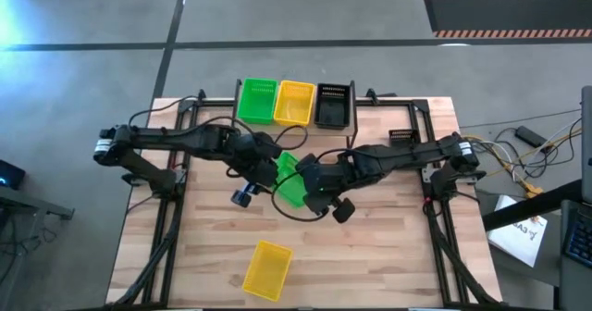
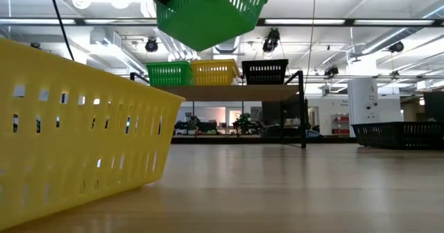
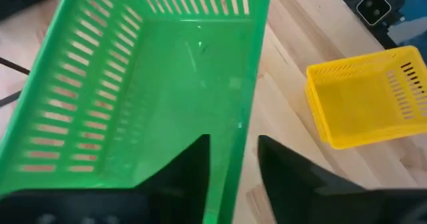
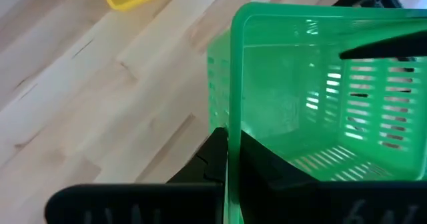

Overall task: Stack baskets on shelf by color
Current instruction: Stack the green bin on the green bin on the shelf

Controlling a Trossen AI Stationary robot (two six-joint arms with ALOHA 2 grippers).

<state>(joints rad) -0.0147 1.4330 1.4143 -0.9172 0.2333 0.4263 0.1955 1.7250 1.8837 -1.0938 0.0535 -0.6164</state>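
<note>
A: Gripping status, right gripper?

B: Its fingers are closed on one wall of the green basket, one finger inside, one outside. The basket is lifted clear of the surface, above its centre.

A: Left gripper?

B: Its fingers straddle an adjacent wall of the same green basket, one inside, one outside. A gap shows on each side of the wall, so they are parted and not clamped.

A: Basket attitude?

B: Tilted. In the low view its underside hangs at the top of the picture, with nothing beneath it but air.

A: Arm positions?

B: From above, both arms reach in from the left and right edges of the surface and meet over the green basket.

A: Other baskets?

B: One yellow basket lies on the surface near the front edge, well apart from the grippers. On the shelf at the far edge stand three side by side: shelf green basket, shelf yellow basket, shelf black basket. A further black basket sits on the surface near the right edge.
</note>
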